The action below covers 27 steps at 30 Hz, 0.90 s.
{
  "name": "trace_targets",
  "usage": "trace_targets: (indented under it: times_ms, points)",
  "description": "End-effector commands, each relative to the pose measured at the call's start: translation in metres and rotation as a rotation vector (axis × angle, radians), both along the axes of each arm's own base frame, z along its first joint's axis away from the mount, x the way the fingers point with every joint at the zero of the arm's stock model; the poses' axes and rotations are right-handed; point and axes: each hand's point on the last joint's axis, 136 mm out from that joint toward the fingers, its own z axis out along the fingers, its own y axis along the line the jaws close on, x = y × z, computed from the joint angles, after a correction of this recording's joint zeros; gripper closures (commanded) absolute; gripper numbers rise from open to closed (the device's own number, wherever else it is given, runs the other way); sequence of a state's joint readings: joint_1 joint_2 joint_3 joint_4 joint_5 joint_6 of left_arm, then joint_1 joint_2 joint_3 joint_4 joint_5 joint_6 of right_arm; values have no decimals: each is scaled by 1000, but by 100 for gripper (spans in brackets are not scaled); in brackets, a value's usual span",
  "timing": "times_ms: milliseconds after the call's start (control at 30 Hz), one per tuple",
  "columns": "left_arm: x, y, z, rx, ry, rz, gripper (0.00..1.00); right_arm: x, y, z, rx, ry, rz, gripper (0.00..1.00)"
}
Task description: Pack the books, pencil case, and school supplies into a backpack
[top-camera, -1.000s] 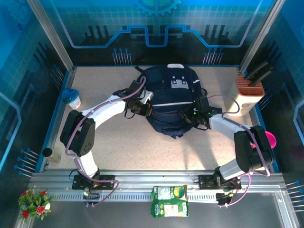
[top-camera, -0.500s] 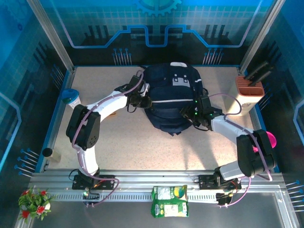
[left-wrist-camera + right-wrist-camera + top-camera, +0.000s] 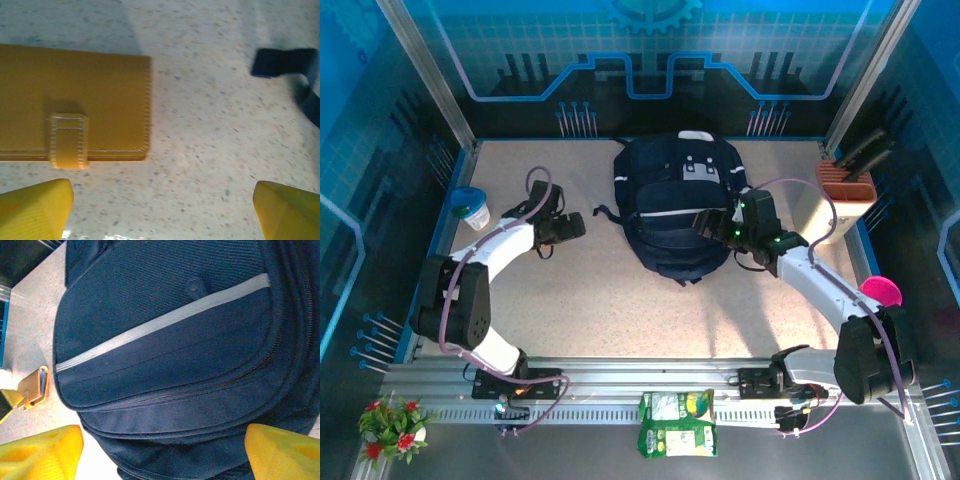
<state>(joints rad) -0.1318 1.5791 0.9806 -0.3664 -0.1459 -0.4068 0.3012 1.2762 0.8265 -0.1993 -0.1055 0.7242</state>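
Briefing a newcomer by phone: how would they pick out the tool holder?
Find the big navy backpack mid-table. Go right to the table's edge: the tool holder stands there, white with an orange top; dark handles sticking out set it apart.

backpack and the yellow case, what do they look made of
Backpack: woven navy fabric, likely nylon or polyester, matte; fine weave shows. Yellow case: probably leather or faux leather, matte; fine grain and pale stitched edges, though it could be cloth.
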Motion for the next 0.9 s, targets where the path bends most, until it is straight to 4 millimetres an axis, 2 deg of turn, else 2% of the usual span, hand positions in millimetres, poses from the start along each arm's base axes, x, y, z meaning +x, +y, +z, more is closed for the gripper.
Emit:
trace_targets:
  times_ms: [0, 67, 233, 367, 433, 633, 867]
  points:
    - [6, 16, -8, -14, 21, 67, 6, 1, 18, 8, 5, -33, 85, 5]
    - [13, 24, -13, -32, 36, 78, 6, -1, 24, 10, 4, -41, 103, 3]
    - [32, 27, -22, -59, 70, 59, 6, -2, 33, 7, 6, -31, 131, 3]
    - [41, 22, -29, -75, 87, 24, 8, -3, 37, 4, 15, -16, 138, 3]
    - [40, 17, -36, -97, 121, -2, 10, -3, 37, 2, 14, -10, 138, 3]
    - [14, -10, -61, -121, 244, -101, 17, -2, 38, -1, 17, 1, 135, 4]
    - [-28, -46, -64, -132, 325, -172, 18, -2, 42, -5, 22, 21, 147, 4]
